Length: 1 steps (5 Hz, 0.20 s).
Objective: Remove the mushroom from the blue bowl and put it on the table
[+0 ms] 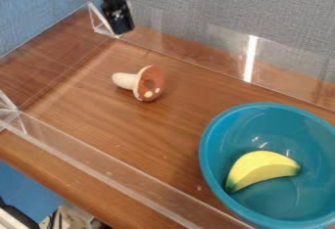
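The toy mushroom lies on its side on the brown wood-grain tabletop, well outside the blue bowl. Its cream-white stem points toward the left of the view and its reddish-brown cap faces right and toward the camera, showing a lighter orange face. Nothing touches it.

The blue bowl sits at the lower right corner of the view, well apart from the mushroom, partly cut off by the frame edge. Inside it rests 1 yellow-green curved wedge, lying against the bowl's floor toward the near side.

The black claw hangs at the top left of the view, above the far corner of the tabletop and well apart from the mushroom, up and to the left of it. Only its lower part shows; the rest runs off the top edge. It is dark and seen narrow from this angle, so the gap between its fingers is hard to make out, but it stands spread wide and it carries nothing.

Low clear acrylic walls edge the tabletop along the near side, the left end and the back. Behind the back wall is a grey-blue textured backdrop.
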Available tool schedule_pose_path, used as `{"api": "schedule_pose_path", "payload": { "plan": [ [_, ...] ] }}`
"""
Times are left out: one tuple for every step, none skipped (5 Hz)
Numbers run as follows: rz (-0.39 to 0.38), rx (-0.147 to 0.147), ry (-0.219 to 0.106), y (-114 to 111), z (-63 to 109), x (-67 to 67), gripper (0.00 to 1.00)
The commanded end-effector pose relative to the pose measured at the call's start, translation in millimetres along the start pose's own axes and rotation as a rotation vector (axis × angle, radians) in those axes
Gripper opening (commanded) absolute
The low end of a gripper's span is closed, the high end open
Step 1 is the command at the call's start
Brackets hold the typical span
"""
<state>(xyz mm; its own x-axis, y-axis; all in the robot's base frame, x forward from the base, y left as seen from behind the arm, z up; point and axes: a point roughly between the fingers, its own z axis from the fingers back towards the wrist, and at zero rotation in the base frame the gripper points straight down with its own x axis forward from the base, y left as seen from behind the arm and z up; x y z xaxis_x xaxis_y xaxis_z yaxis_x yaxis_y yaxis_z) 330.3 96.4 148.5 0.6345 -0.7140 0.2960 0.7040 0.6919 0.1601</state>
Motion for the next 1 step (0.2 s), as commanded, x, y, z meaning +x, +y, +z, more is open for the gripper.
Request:
{"api": "schedule_pose_path", "payload": {
  "plan": [
    [-0.097, 0.024, -0.041, 5.5, 20.2, 21.1, 1.00]
  ]
}}
